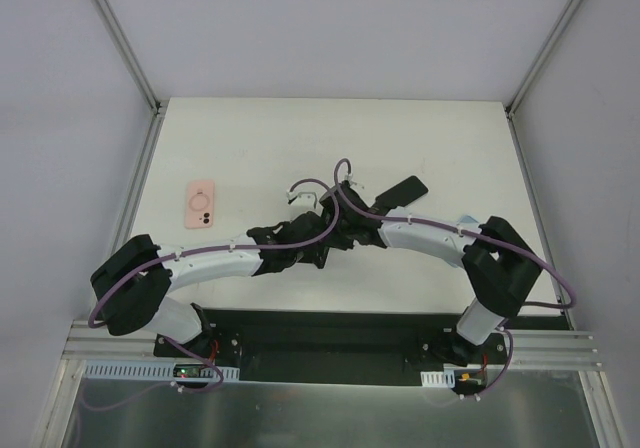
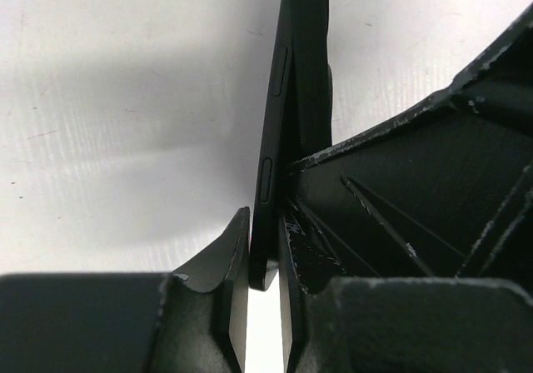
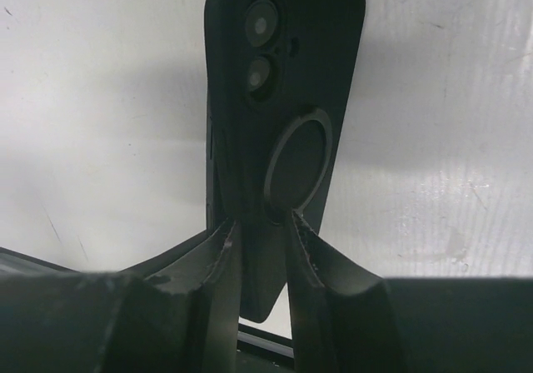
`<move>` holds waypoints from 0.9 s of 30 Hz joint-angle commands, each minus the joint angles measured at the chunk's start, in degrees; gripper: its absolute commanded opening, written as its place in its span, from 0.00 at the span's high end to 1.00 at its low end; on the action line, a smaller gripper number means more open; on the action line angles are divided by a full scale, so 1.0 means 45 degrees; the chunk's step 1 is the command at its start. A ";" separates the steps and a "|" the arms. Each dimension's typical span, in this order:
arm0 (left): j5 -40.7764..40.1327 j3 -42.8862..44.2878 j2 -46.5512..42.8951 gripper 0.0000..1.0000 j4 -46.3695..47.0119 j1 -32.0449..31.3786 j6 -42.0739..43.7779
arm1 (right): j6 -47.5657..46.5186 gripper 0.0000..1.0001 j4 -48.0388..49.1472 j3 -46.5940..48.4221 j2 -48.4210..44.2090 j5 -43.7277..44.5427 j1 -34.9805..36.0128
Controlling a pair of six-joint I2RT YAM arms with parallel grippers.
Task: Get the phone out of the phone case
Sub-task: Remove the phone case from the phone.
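A black phone in its black phone case [image 1: 400, 190] is held off the table in my left gripper at mid-table, its free end pointing to the back right. My right gripper [image 3: 260, 223] is part open around the lower end of the phone case [image 3: 287, 73], whose back shows two camera lenses and a ring. A thin dark edge shows beside the case on its left. In the left wrist view the phone [image 2: 275, 123] is edge-on, side buttons visible, and my left gripper [image 2: 266, 231] is shut on its near end. The two grippers meet from opposite sides, left gripper [image 1: 312, 250] and right gripper [image 1: 342, 230].
A pink phone case [image 1: 200, 205] with a ring on its back lies flat on the white table [image 1: 450, 138] at the left. Metal frame rails run along both sides. The right gripper's finger [image 2: 416, 190] fills the right half of the left wrist view.
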 commanded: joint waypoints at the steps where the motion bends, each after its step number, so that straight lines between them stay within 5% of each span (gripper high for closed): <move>1: -0.1176 -0.0501 0.0368 1.00 -0.2043 0.0210 0.0138 | 0.0056 0.73 -0.3012 -0.1366 0.2146 -0.1614 0.0856; 5: -0.1235 -0.0658 0.0173 1.00 -0.2024 0.0210 0.0079 | 0.0291 0.82 -0.2680 -0.1659 0.2498 -0.1966 0.0856; 7: -0.1293 -0.0775 -0.0002 1.00 -0.2043 0.0210 0.0020 | 0.0369 0.98 -0.2679 -0.1893 0.2362 -0.1850 0.0856; 27: -0.0748 -0.0639 -0.1820 1.00 -0.2063 0.0698 0.0138 | -0.1076 0.99 -0.6193 -0.2051 -0.0822 0.1411 0.1012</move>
